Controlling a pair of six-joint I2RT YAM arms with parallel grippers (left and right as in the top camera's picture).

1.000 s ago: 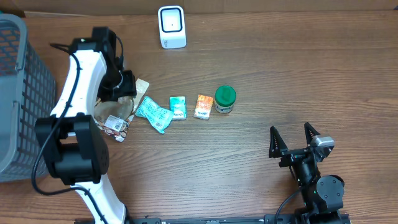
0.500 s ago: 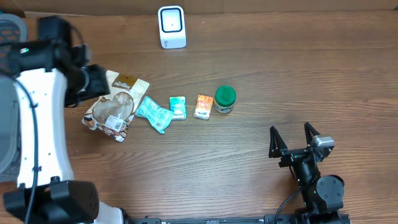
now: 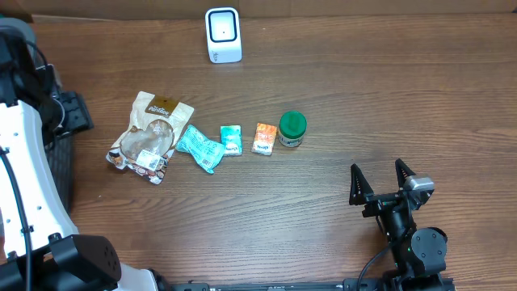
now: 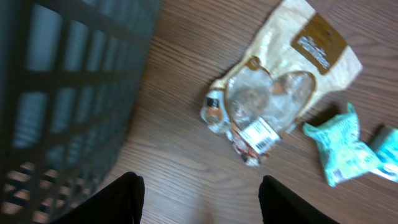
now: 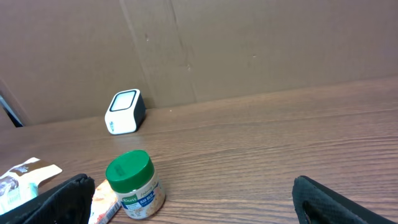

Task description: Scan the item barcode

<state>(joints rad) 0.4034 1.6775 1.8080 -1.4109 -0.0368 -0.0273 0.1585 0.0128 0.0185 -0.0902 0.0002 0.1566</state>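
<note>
The worktop (image 3: 380, 97) is matt, grained wood. The snack pouch (image 4: 280, 93) is crinkled glossy film; the scanner (image 3: 223, 35), smooth white plastic.

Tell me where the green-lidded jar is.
Overhead, the green-lidded jar stands mid-table at the right end of the item row, beside the orange packet, with the white scanner farther back to its left.

The left arm (image 3: 23, 162) stands tall at the left side, bent over at the top. Its jaws are apart and hold nothing. The right arm (image 3: 410, 238) sits low, with its jaws wide apart and empty.
</note>
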